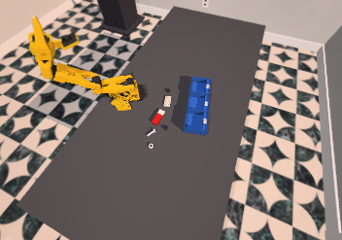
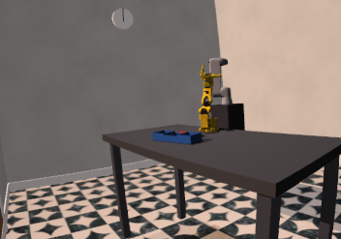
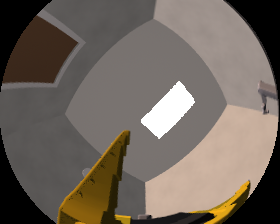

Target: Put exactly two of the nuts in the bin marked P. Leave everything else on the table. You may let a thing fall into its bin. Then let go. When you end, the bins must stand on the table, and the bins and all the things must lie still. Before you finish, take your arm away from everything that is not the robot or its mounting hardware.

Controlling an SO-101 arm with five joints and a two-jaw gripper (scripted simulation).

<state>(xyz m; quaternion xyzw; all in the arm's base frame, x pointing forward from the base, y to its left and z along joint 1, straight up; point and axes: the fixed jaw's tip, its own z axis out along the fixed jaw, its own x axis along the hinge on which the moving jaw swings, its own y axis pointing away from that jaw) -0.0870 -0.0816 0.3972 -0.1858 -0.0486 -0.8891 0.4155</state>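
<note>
Three small nut-like pieces on the table [image 1: 121,185], all at about 9 o'clock of the blue bin row [image 1: 196,94] and outside it: an upper dark nut [image 1: 167,90] at 12 o'clock of the white block [image 1: 168,100]; a lower dark nut [image 1: 164,126] at 4 o'clock of the red block [image 1: 157,117]; a pale ring [image 1: 151,145] at 6 o'clock of the bolt [image 1: 151,132]; too small to say for certain which are nuts. Gripper [image 1: 52,33] reared high, aimed at the ceiling, well apart from every piece; jaws spread fully apart, clamped on nothing. Likely step: the first reach. Bring the arm down toward 3 o'clock of its base; keep the jaws wide; pick the lower dark nut first, the one nearest the bins; descend straight over it so that one jaw passes each side; avoid brushing the red block just beside it; close only once low. Check the white labels [image 1: 207,103] before carrying; letters unreadable here, so bin P not yet identifiable.
</note>
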